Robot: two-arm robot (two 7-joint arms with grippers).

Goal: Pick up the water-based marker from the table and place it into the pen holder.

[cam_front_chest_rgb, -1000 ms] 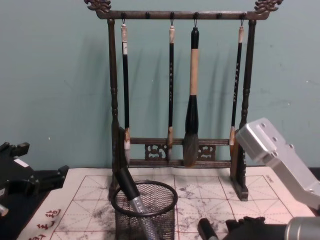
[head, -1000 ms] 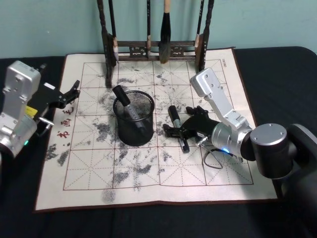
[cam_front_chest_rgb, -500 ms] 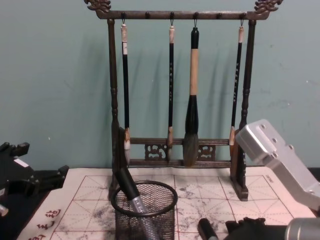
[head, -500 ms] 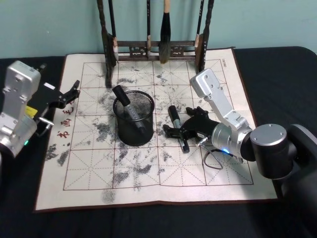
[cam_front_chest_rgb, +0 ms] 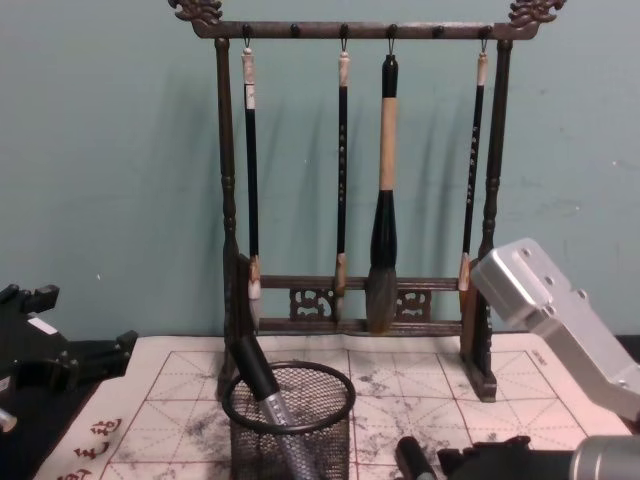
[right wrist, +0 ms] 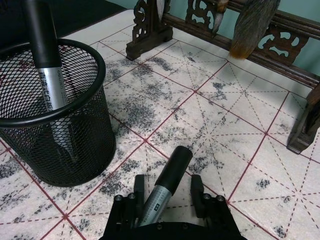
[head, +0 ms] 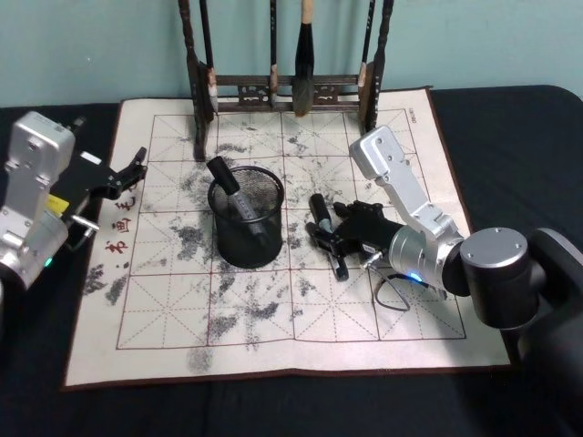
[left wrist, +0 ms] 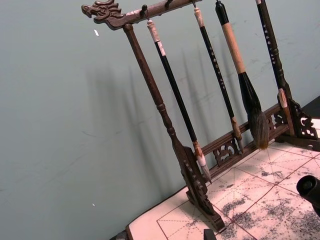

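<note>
So in the head view, the marker (head: 318,208) is lying flat on the ink-spotted mat (head: 164,309), just to the right of the pen holder (head: 247,238) and not touching it. The right gripper (head: 330,238) is down on the mat around the marker's middle, with the black cap end poking out toward the brush rack (head: 282,91). A second marker (head: 223,175) is standing tilted inside the holder, cap up over the rim. The left gripper (head: 127,171) is parked way over at the mat's left edge, well away from everything, fingers a bit apart and holding nothing. The mat sits on a black table (head: 510,118). In the left wrist view it's the rack with its hanging brushes (left wrist: 245,85) against the green wall, plus a corner of the mat. There's a dark round thing at the edge that I can't make out. The right wrist view is the good one. The marker runs up between the two fingers (right wrist: 197,186), one on each side. There's a sliver of mat visible between the barrel and one finger, so the jaws are narrow but not clamped. The holder is close by, off to the side. In the chest view, the holder sits front and centre with the rack behind it. The marker's cap shows low on the mat beside it, with the right gripper just beyond.
</note>
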